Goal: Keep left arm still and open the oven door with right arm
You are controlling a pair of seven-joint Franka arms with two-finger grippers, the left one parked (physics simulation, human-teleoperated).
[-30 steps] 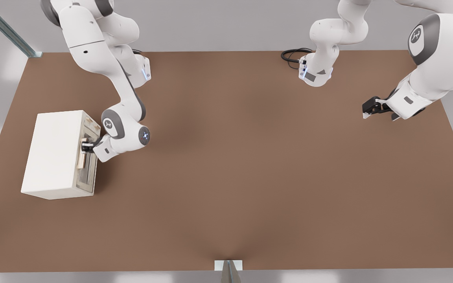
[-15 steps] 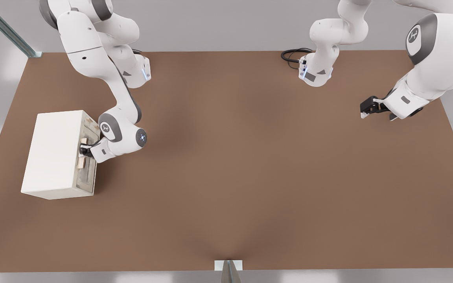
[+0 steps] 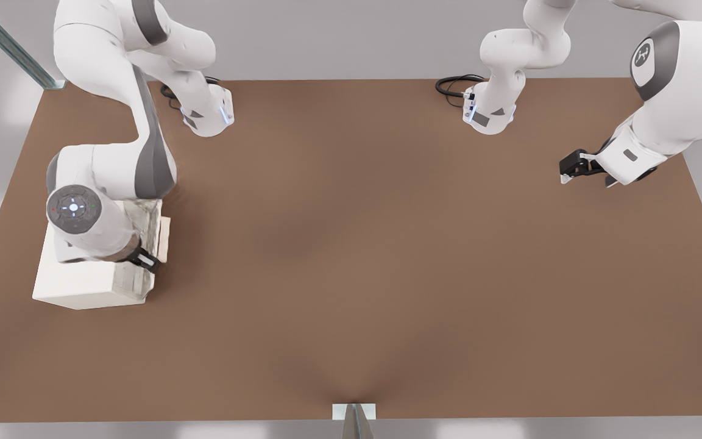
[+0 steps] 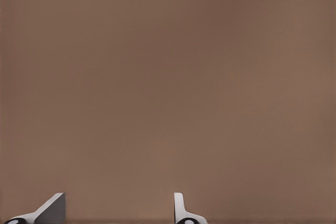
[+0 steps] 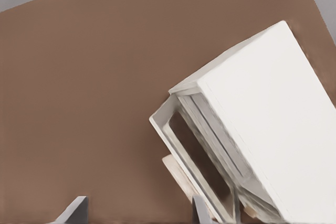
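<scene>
The cream oven (image 3: 83, 288) stands at the front view's left, its top largely hidden under my right arm (image 3: 92, 201). The oven door (image 5: 195, 157) hangs slightly ajar from the box, and its pale tan handle (image 3: 164, 236) sticks out toward the table's middle. In the front view my gripper (image 3: 144, 261) points down beside the door's front. Seen from the right wrist camera, my gripper (image 5: 136, 213) is open, its fingertips (image 5: 73, 211) wide apart with mostly brown table between them. The handle (image 5: 177, 174) lies just off one finger, not held.
The parked left arm (image 3: 668, 91) hovers at the front view's right with its black gripper (image 3: 573, 166) above the table. Both arm bases (image 3: 488, 116) sit along the far edge, beside a black cable (image 3: 451, 85). A metal strut (image 3: 10, 46) crosses the far left corner.
My arm has swung from in front of the door to above the oven. The gripper has left the handle, and the door now stands a little way out from the box.
</scene>
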